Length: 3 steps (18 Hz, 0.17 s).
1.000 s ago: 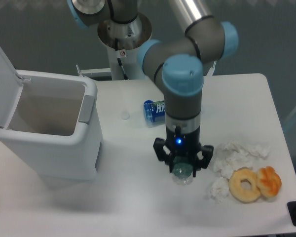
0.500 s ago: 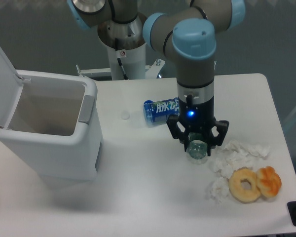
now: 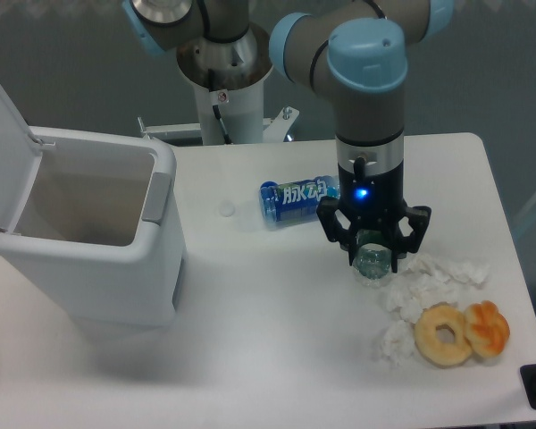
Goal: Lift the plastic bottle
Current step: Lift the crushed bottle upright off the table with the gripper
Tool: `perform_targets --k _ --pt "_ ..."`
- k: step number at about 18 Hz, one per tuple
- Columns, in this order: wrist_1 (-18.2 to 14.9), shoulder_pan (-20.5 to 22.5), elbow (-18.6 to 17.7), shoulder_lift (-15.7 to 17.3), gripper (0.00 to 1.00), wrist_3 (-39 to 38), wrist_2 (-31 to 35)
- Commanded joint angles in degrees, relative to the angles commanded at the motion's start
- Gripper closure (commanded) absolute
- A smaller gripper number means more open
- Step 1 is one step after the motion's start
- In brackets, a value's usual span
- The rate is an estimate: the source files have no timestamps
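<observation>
My gripper (image 3: 372, 260) points down at a slant over the table's right half, its blue light lit. Its fingers are shut on the plastic bottle (image 3: 372, 265), a small clear bottle seen end-on from above, with a greenish tint. The bottle hangs between the fingers and most of its body is hidden beneath the gripper. It sits just left of the crumpled tissue, and I cannot tell how far it is above the table.
A blue-labelled bottle (image 3: 294, 199) lies on its side left of the gripper. An open white bin (image 3: 157, 201) stands at the left. Crumpled tissues (image 3: 426, 284), a doughnut (image 3: 443, 334) and an orange pastry (image 3: 488, 328) lie at the right front. The table edge is near them.
The arm has carried the clear bottle right and toward the back, from the table's front middle to beside the tissues. The blue-labelled bottle is now further uncovered.
</observation>
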Motion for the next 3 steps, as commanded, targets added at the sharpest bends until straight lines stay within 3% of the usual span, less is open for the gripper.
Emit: perform_targets --k 3 --pt "0.09 -0.09 -0.18 0.0 0.4 0.88 0.26"
